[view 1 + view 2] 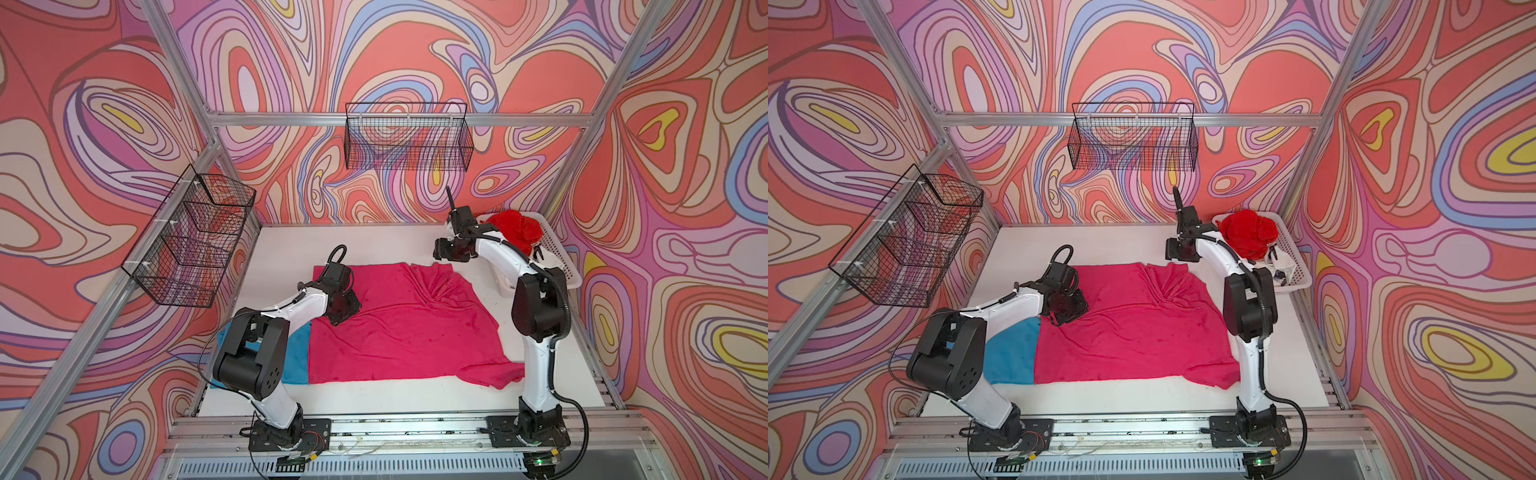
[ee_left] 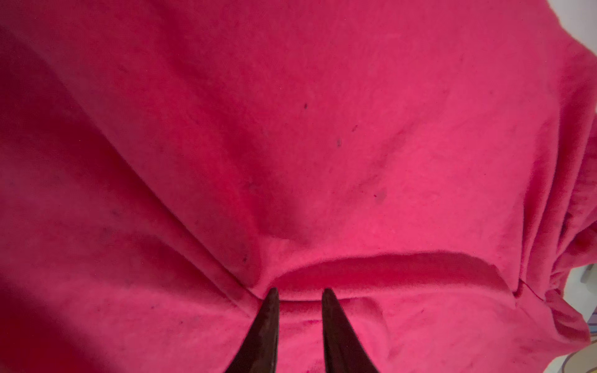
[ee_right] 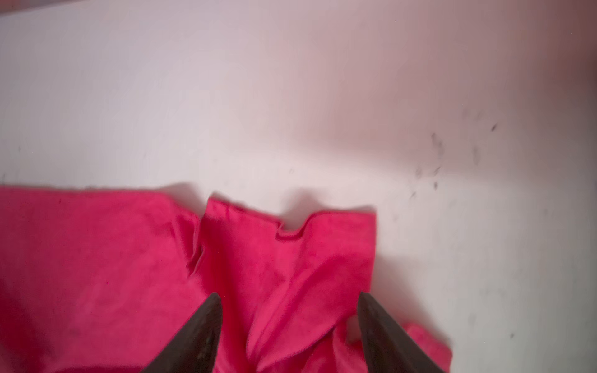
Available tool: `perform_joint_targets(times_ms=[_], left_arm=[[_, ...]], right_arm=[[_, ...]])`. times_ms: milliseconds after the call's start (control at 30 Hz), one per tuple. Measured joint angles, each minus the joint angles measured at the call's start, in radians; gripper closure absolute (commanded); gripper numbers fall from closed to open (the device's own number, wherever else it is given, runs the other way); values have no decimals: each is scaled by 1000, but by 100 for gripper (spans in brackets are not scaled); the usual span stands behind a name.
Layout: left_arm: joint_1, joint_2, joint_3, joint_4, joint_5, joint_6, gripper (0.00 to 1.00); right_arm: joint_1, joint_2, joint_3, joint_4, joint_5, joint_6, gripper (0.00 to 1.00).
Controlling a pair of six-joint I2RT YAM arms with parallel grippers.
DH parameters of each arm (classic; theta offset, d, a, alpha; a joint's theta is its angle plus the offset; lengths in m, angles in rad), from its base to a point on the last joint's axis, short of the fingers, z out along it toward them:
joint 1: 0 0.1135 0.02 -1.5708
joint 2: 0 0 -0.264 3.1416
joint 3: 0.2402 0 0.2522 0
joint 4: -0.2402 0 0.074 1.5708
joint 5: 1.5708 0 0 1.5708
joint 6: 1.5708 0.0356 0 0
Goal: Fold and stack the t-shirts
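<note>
- Closest to the lens runs the ribbed aluminium rail (image 1: pixel 415 428) along the front edge of the white tabletop (image 1: pixel 374 399); both white-and-black arms are bolted to it.
- On the left wall hangs a black wire basket with dividers (image 1: pixel 187 241).
- At the table's left side lies the teal-blue cloth t-shirt (image 1: pixel 297 357), flat and partly hidden by the left arm. Its right edge meets the left edge of the magenta-pink cloth t-shirt (image 1: pixel 407 332); whether it runs underneath I cannot tell.
- Down on the left part of that pink cloth is the left gripper (image 1: pixel 343 318). The left wrist view shows its two dark tapered fingers (image 2: pixel 265 329) a narrow gap apart, tips at a curved fold. Whether they nip any cloth cannot be told.
- The magenta-pink cloth t-shirt covers the middle of the table, mostly flat. It has gathered creases toward its far right corner, and a flap trails at the near right beside the right arm.
- On the back wall hangs a long black wire basket (image 1: pixel 409 141).
- At the pink shirt's far right corner hovers the right gripper (image 1: pixel 444 251). In the blurred right wrist view its fingers (image 3: pixel 193 336) are spread wide, with rumpled pink cloth below between them.
- In the far right corner sits a white perforated plastic basket (image 1: pixel 557 257) holding a crumpled bright red cloth t-shirt (image 1: pixel 515 232). Some white cloth with black marks (image 1: pixel 1280 268) shows beneath it.
</note>
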Motion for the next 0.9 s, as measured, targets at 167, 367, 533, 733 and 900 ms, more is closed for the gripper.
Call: perform_joint_targets(times_ms=[167,367,533,733,900], left_arm=[[-2,-2,10,0,4,0,72],[-6,-22,10,0,5,0,72],[-6,-28,10,-1,7,0,72],[-6,-32,10,-2,7,0,72],[-6,-34,10,-5,7,0,72]], right_arm=[[-52,148,43,20,49,26,49],[-60,174,61,43,56,43,61],[-60,174,29,69,29,63,62],[-60,157,-10,103,10,68,78],[-61,153,-20,109,2,68,86]])
